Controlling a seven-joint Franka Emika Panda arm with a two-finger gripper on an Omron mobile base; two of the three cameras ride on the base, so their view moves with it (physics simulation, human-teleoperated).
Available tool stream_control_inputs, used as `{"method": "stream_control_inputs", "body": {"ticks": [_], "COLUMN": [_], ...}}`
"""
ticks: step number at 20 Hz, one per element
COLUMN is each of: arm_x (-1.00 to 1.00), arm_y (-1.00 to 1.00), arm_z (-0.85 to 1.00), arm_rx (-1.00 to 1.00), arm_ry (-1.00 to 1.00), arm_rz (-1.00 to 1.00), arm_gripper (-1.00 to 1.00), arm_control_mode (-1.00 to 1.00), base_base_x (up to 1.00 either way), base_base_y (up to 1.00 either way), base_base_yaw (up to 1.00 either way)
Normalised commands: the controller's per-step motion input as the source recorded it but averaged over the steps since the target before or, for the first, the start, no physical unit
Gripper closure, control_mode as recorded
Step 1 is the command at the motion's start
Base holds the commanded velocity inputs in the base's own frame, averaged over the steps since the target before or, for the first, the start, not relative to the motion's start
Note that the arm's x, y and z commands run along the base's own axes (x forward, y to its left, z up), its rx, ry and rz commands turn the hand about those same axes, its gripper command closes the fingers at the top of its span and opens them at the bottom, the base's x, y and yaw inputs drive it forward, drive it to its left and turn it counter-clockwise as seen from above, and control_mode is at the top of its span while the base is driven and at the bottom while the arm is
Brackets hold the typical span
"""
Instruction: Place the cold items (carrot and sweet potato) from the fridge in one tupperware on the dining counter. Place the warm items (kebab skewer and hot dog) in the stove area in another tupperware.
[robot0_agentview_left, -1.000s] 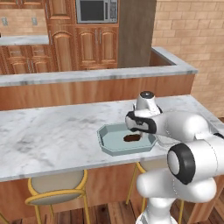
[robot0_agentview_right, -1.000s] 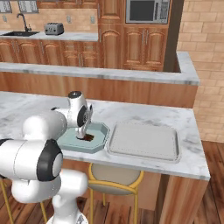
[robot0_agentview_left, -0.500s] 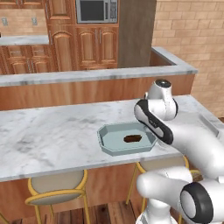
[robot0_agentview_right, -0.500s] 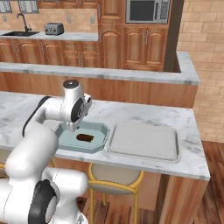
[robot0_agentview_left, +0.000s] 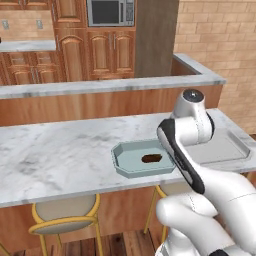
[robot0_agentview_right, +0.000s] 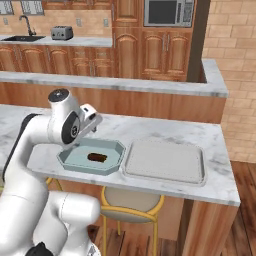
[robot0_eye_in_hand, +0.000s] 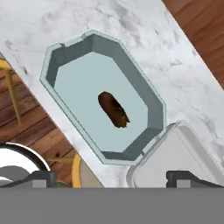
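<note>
A teal octagonal tupperware (robot0_agentview_left: 127, 162) (robot0_agentview_right: 70, 161) (robot0_eye_in_hand: 70, 83) sits on the marble dining counter (robot0_agentview_left: 55, 160) (robot0_agentview_right: 165, 132). A dark brown oblong item, which looks like the sweet potato (robot0_agentview_left: 151, 158) (robot0_agentview_right: 97, 157) (robot0_eye_in_hand: 113, 109), lies loose in its middle. My gripper (robot0_agentview_right: 91, 120) (robot0_eye_in_hand: 112, 177) hangs open and empty well above the tupperware, touching nothing. Right beside it lies a second, flat grey tupperware (robot0_agentview_left: 222, 147) (robot0_agentview_right: 165, 161) (robot0_eye_in_hand: 175, 159). The carrot, kebab skewer and hot dog are out of view.
A raised marble ledge (robot0_agentview_left: 100, 86) (robot0_agentview_right: 150, 84) runs behind the counter. Yellow-framed stools (robot0_agentview_left: 62, 220) (robot0_agentview_right: 130, 202) stand under its front edge. Far back are a microwave (robot0_agentview_left: 110, 11), a toaster (robot0_agentview_right: 61, 33) and a sink (robot0_agentview_right: 25, 37).
The hand has risen from inside the teal tupperware and pulled back. The brown item stays lying in the tupperware. The jaws remain wide apart.
</note>
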Motion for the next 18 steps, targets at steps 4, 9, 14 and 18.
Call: {"method": "stream_control_inputs", "body": {"ticks": [4, 9, 14, 18], "arm_x": [-0.68, -0.72, -0.71, -0.36], "arm_y": [0.06, 0.04, 0.03, 0.18], "arm_z": [0.19, 0.1, 0.15, 0.04], "arm_rx": [0.11, 0.22, 0.27, 0.06], "arm_ry": [-0.09, -0.03, -0.06, -0.05], "arm_rz": [-0.3, -0.19, -0.07, -0.03], "arm_gripper": [-1.0, -1.0, -1.0, -1.0], "arm_control_mode": [-1.0, -1.0, -1.0, -1.0], "base_base_x": [0.0, 0.0, 0.0, 0.0], "base_base_y": [0.0, 0.0, 0.0, 0.0], "base_base_yaw": [0.0, 0.0, 0.0, 0.0]}}
